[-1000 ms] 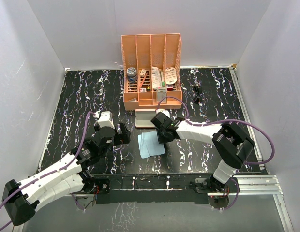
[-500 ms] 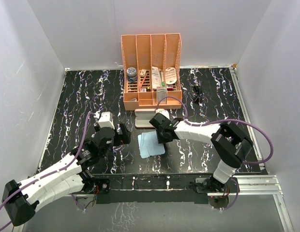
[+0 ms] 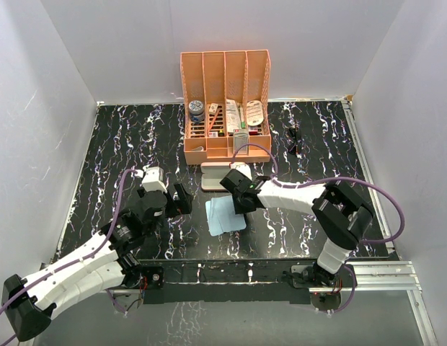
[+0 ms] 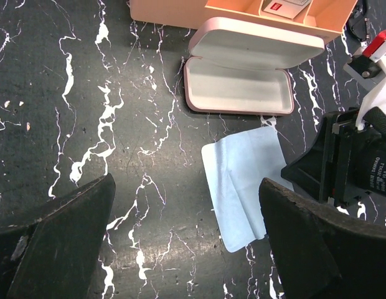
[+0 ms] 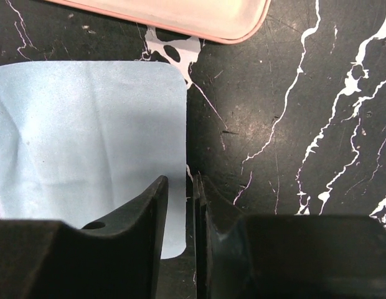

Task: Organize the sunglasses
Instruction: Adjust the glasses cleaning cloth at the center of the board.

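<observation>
Black marbled tabletop (image 3: pixel 122 144); left end effector (image 4: pixel 187 184) released; right end effector (image 5: pixel 180 182) clenched at blue cloth (image 5: pixel 87 124).

The desk (image 3: pixel 115 144) is black with thin white veins, like marble. At the upper centre of the top view, the organizer (image 3: pixel 191 79) is salmon orange. The case (image 4: pixel 236 93) is pink outside and pale cream inside. Below it, the cloth (image 4: pixel 243 180) is plain light blue. The sunglasses (image 3: pixel 294 140), at the upper right, are black. The left claw (image 4: pixel 187 180) and the right claw (image 5: pixel 182 180) are black. The arms (image 3: pixel 288 194) are white with black joints.
</observation>
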`<state>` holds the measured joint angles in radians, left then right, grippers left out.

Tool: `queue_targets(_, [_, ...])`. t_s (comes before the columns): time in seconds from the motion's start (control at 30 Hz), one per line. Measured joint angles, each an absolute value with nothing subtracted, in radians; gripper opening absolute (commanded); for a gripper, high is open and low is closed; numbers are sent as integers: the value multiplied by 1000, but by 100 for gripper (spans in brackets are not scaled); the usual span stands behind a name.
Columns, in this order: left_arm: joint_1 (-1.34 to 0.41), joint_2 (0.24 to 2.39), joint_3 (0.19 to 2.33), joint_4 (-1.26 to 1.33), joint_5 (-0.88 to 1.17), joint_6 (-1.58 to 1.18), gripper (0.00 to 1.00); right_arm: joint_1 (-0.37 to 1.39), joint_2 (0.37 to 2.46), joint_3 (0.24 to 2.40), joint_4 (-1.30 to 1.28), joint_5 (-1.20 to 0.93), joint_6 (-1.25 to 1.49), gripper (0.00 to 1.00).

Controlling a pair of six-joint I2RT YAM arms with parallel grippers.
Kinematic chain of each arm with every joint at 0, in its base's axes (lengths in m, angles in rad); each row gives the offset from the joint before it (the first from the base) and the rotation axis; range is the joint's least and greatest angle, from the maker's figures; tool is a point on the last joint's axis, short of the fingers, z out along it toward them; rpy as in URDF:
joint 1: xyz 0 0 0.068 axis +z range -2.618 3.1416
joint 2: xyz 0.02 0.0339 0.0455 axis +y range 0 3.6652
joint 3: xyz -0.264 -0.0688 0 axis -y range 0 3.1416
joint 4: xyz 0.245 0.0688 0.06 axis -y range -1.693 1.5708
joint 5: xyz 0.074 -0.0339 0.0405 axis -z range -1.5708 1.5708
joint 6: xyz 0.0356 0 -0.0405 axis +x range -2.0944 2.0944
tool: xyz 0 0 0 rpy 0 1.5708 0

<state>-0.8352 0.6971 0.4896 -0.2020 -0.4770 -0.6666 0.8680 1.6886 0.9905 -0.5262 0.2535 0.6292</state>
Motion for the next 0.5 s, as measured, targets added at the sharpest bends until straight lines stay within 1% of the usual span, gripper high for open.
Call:
queue_targets(0.37, [-835, 677, 490, -210, -484, -667, 99, 883, 1724, 1031, -543, 268, 645, 19])
queue_targets(0.47, [-835, 677, 490, -210, -484, -667, 99, 884, 1725, 1031, -543, 270, 651, 13])
queue_targets(0.5, [-835, 677, 490, -210, -484, -667, 99, 885, 1725, 1031, -543, 270, 654, 8])
